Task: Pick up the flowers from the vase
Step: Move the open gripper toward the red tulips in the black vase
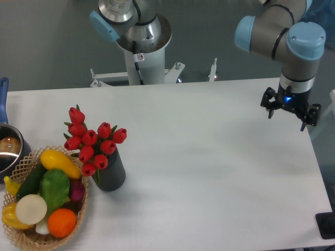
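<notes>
Camera view: white table (209, 172) spans the frame; over its far right edge hangs the gripper (291, 109), jaws spread, holding nothing. Near the left, a wicker basket (78, 209) of produce sits just beside the vase (111, 172). Red flowers (91, 140) stand in the vase, leaning left, well apart from the gripper.

showed silver-grey tubular arm links with pale blue joint caps, black seams ringing each joint. carried a white pedestal base at 12 o'clock, marked with a small red-and-white sticker and trailing a black cable. ended at 3 o'clock in a black two-finger gripper (291, 112), lit blue at its wrist.
</notes>
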`<state>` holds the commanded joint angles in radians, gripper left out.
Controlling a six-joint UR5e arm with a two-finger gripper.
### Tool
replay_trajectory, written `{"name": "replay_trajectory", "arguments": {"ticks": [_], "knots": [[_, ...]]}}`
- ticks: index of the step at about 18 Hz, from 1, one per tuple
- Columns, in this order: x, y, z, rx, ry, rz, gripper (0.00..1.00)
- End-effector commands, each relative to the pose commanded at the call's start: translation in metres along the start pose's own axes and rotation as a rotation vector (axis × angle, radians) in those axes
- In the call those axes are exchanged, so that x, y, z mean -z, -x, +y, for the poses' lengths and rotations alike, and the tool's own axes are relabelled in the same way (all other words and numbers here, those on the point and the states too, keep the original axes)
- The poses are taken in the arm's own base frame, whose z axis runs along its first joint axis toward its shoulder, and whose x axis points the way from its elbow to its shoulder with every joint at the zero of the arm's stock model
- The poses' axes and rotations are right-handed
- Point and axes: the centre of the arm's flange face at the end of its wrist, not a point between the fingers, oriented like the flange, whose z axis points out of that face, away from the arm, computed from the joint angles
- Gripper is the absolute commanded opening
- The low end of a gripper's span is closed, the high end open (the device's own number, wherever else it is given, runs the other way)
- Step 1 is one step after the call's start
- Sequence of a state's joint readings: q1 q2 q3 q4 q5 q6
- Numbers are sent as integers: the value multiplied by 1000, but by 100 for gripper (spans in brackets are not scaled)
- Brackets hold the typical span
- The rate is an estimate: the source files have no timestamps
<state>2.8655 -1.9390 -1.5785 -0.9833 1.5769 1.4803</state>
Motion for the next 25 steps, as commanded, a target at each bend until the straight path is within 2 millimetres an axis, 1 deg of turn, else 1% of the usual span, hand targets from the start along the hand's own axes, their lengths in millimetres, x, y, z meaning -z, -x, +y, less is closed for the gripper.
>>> {"name": "replay_trajectory", "arguments": {"ticks": [3,5,6,7,8,10,11,12,13,14,15,16,17,18,19,20,21,22,24,25], "knots": [[-1,-4,-6,-10,-2,3,100],[2,-5,-8,0,-18,0,100],[-1,-8,-10,16,-38,12,100],[-5,-18,-15,25,-58,24,100],[-2,-27,-19,30,-84,26,100],[-11,-44,-28,50,-177,54,100],[-9,-55,-30,56,-222,56,100],[-3,-68,-32,51,-261,60,100],[2,-83,-42,38,-299,69,100],[10,-97,-59,13,-341,76,100],[15,-107,-70,0,-372,82,100],[16,-117,-74,-3,-392,92,100],[14,-124,-78,-3,-419,103,100],[18,-132,-84,-11,-450,104,100],[16,-139,-85,-11,-480,117,100],[15,-142,-89,-11,-526,121,100],[13,-150,-93,-9,-578,138,100],[16,-154,-98,-11,-636,143,100],[14,-166,-103,33,-749,197,100],[19,-172,-104,44,-798,209,100]]}}
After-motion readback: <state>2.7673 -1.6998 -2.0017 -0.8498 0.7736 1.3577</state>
